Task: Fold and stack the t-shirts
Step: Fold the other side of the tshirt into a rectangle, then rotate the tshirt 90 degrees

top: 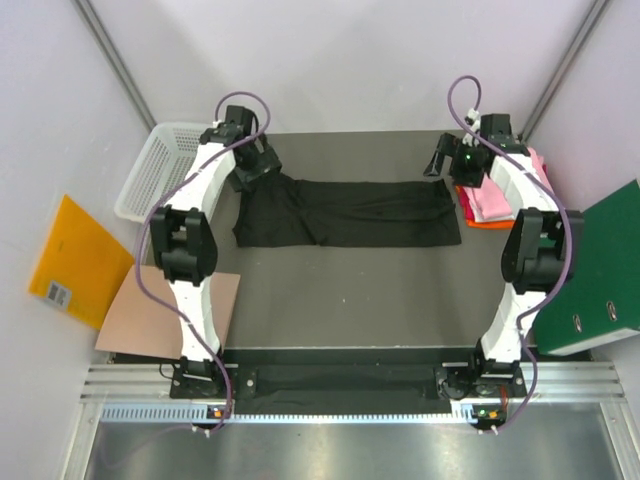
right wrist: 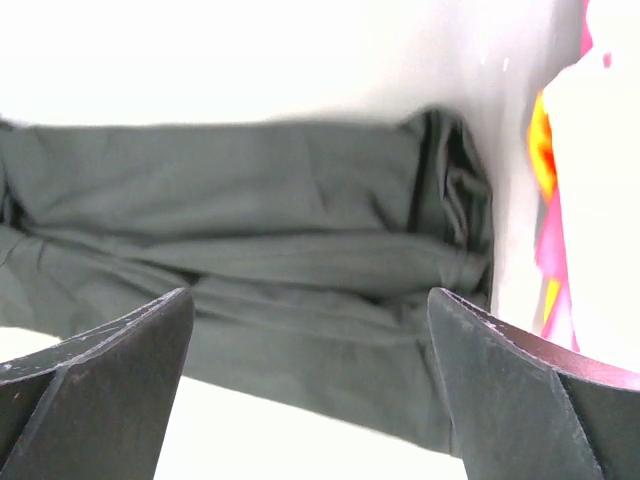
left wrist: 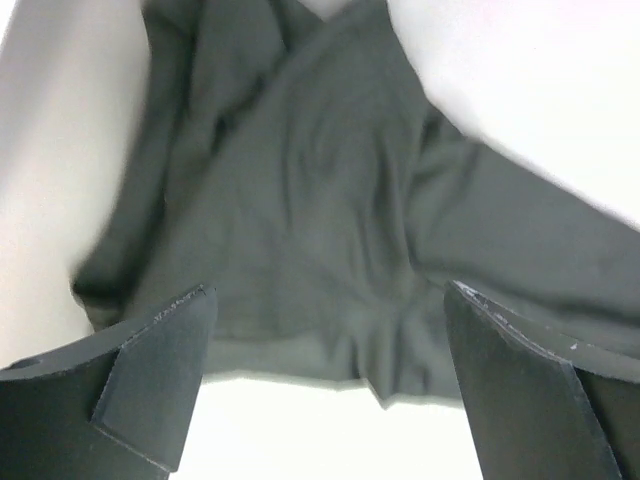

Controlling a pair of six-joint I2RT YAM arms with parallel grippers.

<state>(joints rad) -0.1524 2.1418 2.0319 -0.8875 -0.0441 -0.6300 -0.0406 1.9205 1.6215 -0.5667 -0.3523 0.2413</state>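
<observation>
Black t-shirt [top: 345,212] flat between left end effector [left wrist: 328,292], right end effector [right wrist: 310,295].

Grey table [top: 340,290], black t-shirt [top: 350,212] spread long across far side, folded pink, red and orange tees [top: 488,203] stacked at far-right edge

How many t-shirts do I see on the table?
At least 4 visible: black t-shirt stretched across the far side; pink t-shirt on red and orange t-shirts at its right end. The right arm may hide more.

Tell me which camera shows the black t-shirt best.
Top external: the black t-shirt shows whole, a long folded strip. Left wrist shows only its bunched end; right wrist only its other end.
</observation>
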